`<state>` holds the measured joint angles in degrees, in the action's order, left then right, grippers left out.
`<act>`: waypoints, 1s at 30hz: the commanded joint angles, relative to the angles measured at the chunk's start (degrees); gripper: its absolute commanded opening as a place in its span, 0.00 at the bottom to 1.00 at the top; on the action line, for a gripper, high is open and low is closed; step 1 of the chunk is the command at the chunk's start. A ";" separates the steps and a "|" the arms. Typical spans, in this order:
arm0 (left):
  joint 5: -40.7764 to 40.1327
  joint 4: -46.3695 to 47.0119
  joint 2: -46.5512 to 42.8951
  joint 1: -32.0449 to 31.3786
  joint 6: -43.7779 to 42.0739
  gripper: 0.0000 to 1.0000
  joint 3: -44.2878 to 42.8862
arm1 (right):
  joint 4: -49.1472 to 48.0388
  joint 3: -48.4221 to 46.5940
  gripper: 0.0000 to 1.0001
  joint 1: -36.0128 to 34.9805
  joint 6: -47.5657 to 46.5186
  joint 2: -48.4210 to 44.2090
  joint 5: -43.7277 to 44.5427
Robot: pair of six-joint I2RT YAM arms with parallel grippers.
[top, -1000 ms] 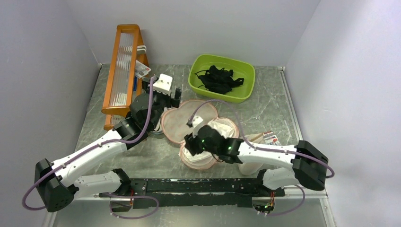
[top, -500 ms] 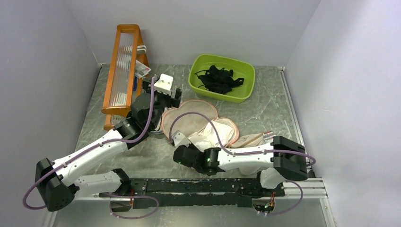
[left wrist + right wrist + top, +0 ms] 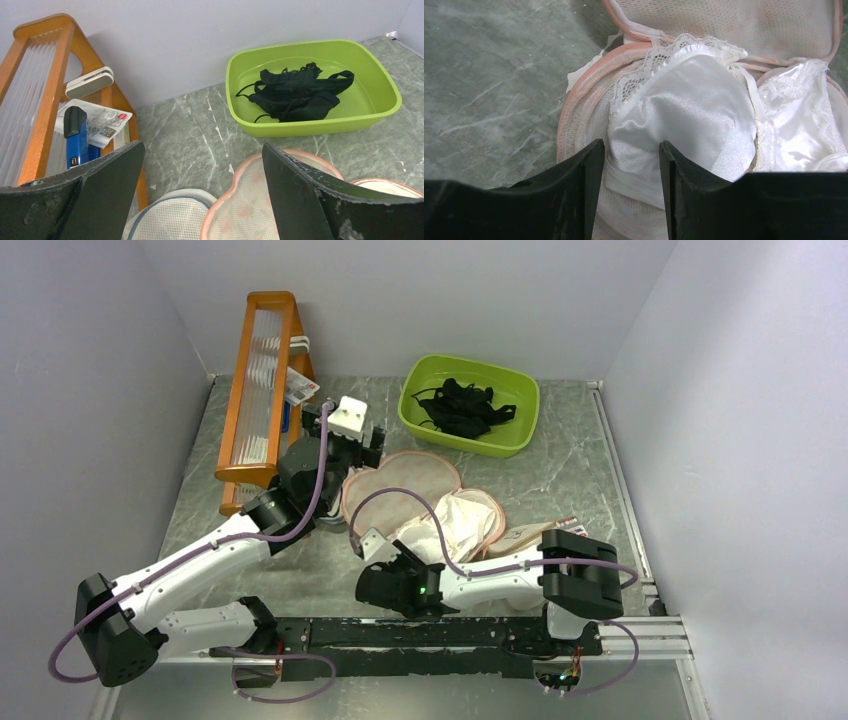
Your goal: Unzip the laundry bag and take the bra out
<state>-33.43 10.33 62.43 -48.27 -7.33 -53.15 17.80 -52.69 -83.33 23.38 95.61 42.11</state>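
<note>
The laundry bag (image 3: pixel 400 480) lies unzipped mid-table, its mesh lid folded back and its pink edging showing in the right wrist view (image 3: pixel 574 115). The white bra (image 3: pixel 455 520) lies in the bag's lower half; it is satin with a lace trim (image 3: pixel 694 115). My right gripper (image 3: pixel 403 560) is open at the bag's near-left rim. Its fingertips straddle the lower edge of one bra cup without closing on it (image 3: pixel 630 150). My left gripper (image 3: pixel 350 452) is open and empty, hovering over the bag's far-left edge (image 3: pixel 202 200).
A green tub (image 3: pixel 415 415) with black strappy garments (image 3: pixel 465 405) stands at the back. An orange rack (image 3: pixel 262 380) leans at the back left. A round grey-white mesh disc (image 3: pixel 170 217) lies under my left gripper. A beige pouch (image 3: pixel 525 538) lies right of the bag.
My right arm has turned and lowered its gripper at the bag's near-left rim. The bra now shows uncovered. The left arm has barely moved.
</note>
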 commanded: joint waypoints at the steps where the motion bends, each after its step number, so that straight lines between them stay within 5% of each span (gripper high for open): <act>1: -0.54 1.20 0.44 -0.43 -0.66 0.99 -0.29 | -2.68 1.38 0.47 -0.10 1.18 1.15 2.67; 5: -0.49 0.84 1.16 -0.44 -0.68 0.99 -0.64 | -3.42 2.10 0.45 -0.10 2.32 2.25 3.39; 9: -0.41 0.77 1.65 -0.43 -0.84 0.99 -0.60 | -1.88 0.99 0.27 -0.15 3.26 2.24 6.49; 13: -1.52 0.79 2.10 -0.41 -0.84 0.99 -0.66 | 1.34 -0.37 0.00 -0.15 4.36 -1.82 10.80; 21: -2.65 1.55 1.12 -0.47 -1.18 0.99 -0.06 | -7.17 7.65 0.00 4.46 0.61 -23.51 6.56; 30: -3.94 2.98 0.10 -0.45 -1.46 0.99 1.10 | -7.95 7.30 0.00 20.32 -2.42 -40.29 -1.21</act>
<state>-36.01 10.70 63.70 -48.49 -8.25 -52.66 11.84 -44.82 -67.33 23.53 59.88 43.75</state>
